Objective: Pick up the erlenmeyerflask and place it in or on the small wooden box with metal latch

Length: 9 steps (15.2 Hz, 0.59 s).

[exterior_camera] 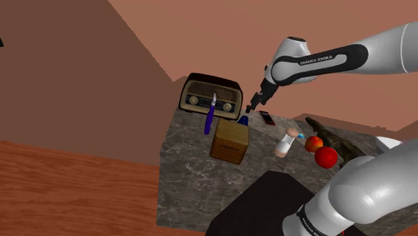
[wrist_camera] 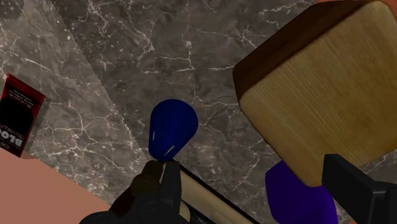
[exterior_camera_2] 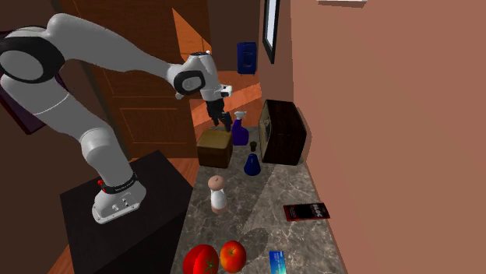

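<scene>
The flask (exterior_camera_2: 252,163) stands on the tabletop (exterior_camera_2: 261,222), just right of the box (exterior_camera_2: 214,148), not picked up yet. The pincer (exterior_camera_2: 221,123) hangs open above, holding nothing. Grabbing, lifting and placing are all left.

The arm (exterior_camera: 375,50) is built of thick, rounded white segments with a smooth, slightly shiny surface, and dark joints sit between them. A black band (exterior_camera: 328,62) runs along the forearm and carries the white letters FRANKA EMIKA. A black ring (exterior_camera_2: 117,187) with small white lettering goes around the lowest segment. The wrist has a rounded white head (exterior_camera_2: 195,78). The gripper (exterior_camera_2: 221,123) is all black, with two flat, blocky fingers (wrist_camera: 353,184). The arm is mounted on a plain black box, its stand (exterior_camera_2: 148,233).
</scene>
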### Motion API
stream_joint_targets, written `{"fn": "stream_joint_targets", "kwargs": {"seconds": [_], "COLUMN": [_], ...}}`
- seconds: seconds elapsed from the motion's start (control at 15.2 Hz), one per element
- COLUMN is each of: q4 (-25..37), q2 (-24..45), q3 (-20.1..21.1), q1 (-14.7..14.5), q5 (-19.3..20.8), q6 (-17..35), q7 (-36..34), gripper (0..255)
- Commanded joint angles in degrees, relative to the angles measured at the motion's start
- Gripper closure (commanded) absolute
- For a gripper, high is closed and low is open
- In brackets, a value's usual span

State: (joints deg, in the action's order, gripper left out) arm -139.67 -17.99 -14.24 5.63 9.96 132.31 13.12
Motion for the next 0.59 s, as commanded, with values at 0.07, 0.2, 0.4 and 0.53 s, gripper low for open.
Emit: {"fn": "stream_joint_targets", "kwargs": {"seconds": [0.07, 0.2, 0.4, 0.53], "q4": [2.2, 4.1, 7.6, 10.3], "q2": [5.9, 10.0, 16.4, 20.8], "q3": [-2.3, -3.7, -5.5, -6.1], "q1": [0.2, 0.3, 0.6, 1.1], "q5": [-1.0, -2.5, -5.9, -8.8], "q6": [5.1, 8.1, 12.0, 14.1], "q7": [3.2, 5.8, 10.2, 13.5], "gripper": [0, 0, 0, 0]}}
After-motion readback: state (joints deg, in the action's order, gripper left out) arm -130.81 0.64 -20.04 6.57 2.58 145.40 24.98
